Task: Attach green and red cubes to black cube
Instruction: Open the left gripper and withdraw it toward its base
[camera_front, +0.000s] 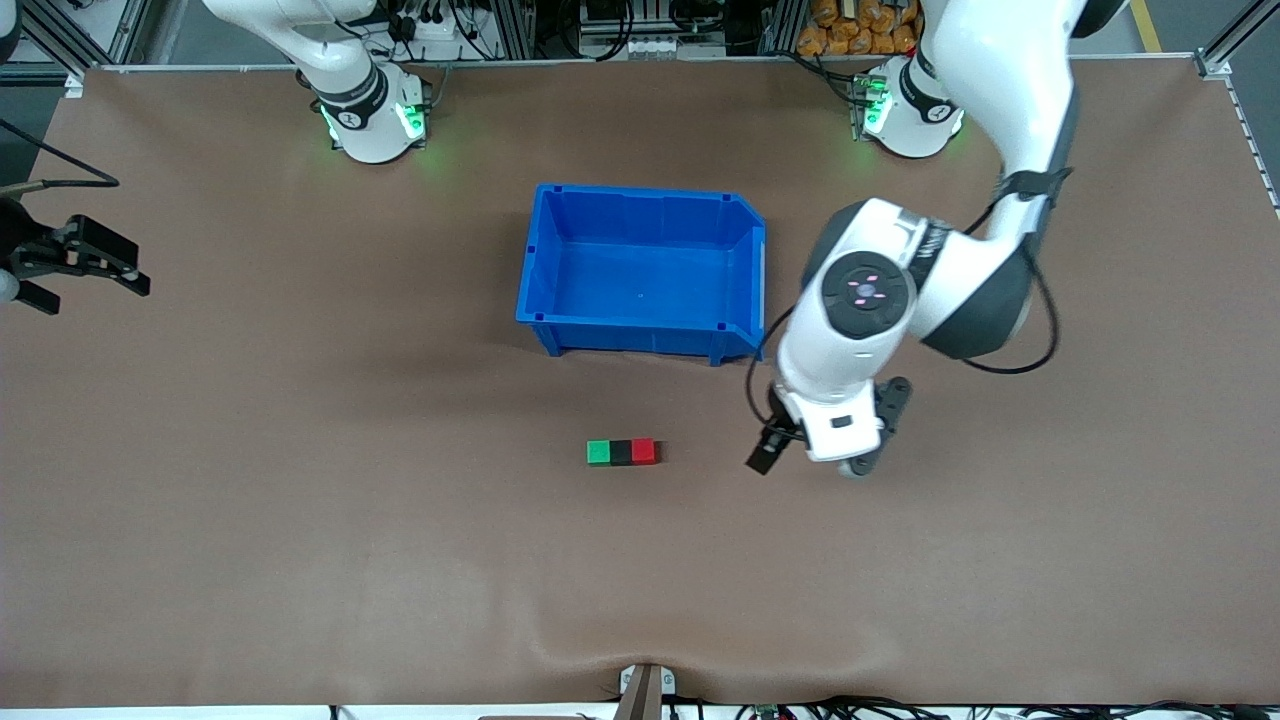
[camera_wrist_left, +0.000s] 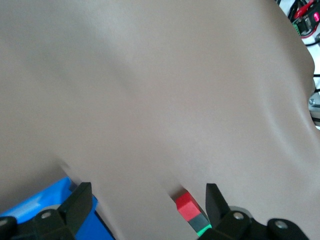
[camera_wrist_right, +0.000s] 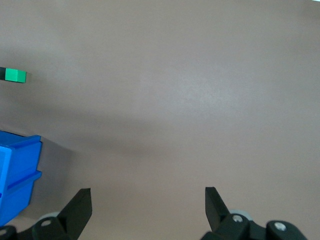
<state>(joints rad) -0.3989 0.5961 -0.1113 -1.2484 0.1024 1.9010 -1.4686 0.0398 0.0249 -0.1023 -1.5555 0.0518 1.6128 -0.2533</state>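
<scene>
**Desk:** Where do the cubes stand at this moment?

**Robot:** The green cube (camera_front: 598, 452), black cube (camera_front: 620, 452) and red cube (camera_front: 643, 451) lie in one touching row on the brown table (camera_front: 300, 500), black in the middle, nearer the front camera than the blue bin (camera_front: 640, 205). By my reading, the joining looks done.

**Desk:** And your grippers?

**Robot:** My left gripper (camera_front: 815, 455) hangs over bare table beside the row's red end, jaws spread wide, holding nothing. My right gripper (camera_front: 75, 262) waits at the right arm's end of the table, also released and empty.

**Desk:** What matters now?

**Robot:** Drawing my left arm away cleanly, I judge: it's already well up, so no fingertip clips the red cube and splits the row.

**Desk:** Anything in the way?

**Robot:** Only the bin, close by my left arm's wrist; otherwise nothing crowds the cubes.
</scene>
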